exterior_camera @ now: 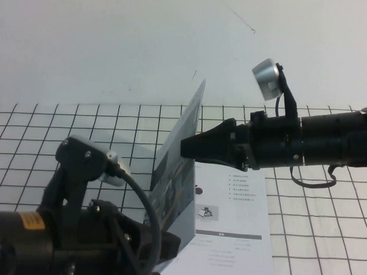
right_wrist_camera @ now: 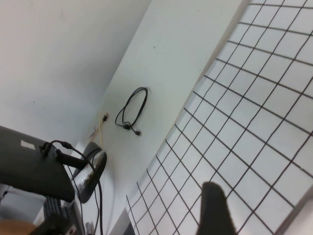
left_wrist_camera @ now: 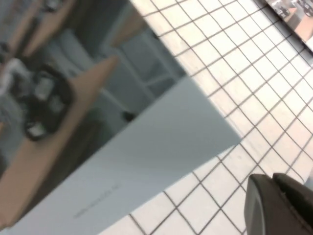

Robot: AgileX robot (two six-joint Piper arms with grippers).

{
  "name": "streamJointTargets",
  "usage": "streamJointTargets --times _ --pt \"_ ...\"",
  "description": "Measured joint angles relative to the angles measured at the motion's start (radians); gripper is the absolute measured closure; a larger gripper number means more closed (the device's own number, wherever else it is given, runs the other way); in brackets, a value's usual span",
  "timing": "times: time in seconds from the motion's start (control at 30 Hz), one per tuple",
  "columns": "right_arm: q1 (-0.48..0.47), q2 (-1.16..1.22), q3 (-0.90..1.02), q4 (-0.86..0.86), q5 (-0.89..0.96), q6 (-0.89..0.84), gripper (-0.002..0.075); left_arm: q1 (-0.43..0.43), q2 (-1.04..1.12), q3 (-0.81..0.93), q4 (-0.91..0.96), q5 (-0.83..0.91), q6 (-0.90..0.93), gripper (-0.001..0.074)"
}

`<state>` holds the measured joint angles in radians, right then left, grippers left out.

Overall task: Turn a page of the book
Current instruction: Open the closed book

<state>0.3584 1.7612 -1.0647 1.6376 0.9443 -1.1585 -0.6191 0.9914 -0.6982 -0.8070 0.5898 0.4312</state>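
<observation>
Left tool (exterior_camera: 167, 245) raised — right tool (exterior_camera: 189, 147) open beside upright page (exterior_camera: 186, 155).

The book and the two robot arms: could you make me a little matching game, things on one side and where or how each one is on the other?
Things:
1. lifted page
2. white inner page
3. right gripper
4. left gripper

States:
A. raised at the table's near side, left of the book
B. lying flat on the checked table
C. standing almost upright, its top edge in the air
D. held level, its tip at the standing page, fingers apart

Pairs: 1-C, 2-B, 3-D, 4-A
</observation>
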Motion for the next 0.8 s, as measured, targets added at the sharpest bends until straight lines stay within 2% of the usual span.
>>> streamJointTargets --times 0.13,0.27,0.5,0.67,0.8 --pt "0.044 0.000 0.000 0.000 -0.033 -0.009 0.0304 -0.125 0.000 0.033 -0.010 -0.117 -0.018 0.0736" --pt "0.048 0.000 0.000 0.001 -0.040 -0.011 0.0304 -0.254 0.009 0.087 -0.022 -0.309 -0.023 0.0736" --pt "0.050 0.000 0.000 0.022 -0.043 -0.012 0.0305 -0.411 0.167 0.123 -0.058 -0.607 -0.025 0.0736" --pt "0.050 0.000 0.000 0.026 -0.043 -0.013 0.0304 -0.481 0.334 0.123 -0.165 -0.903 -0.026 0.0737" --pt "0.050 0.000 0.000 0.026 -0.043 -0.015 0.0304 -0.491 0.431 0.123 -0.262 -1.067 -0.026 0.0737"
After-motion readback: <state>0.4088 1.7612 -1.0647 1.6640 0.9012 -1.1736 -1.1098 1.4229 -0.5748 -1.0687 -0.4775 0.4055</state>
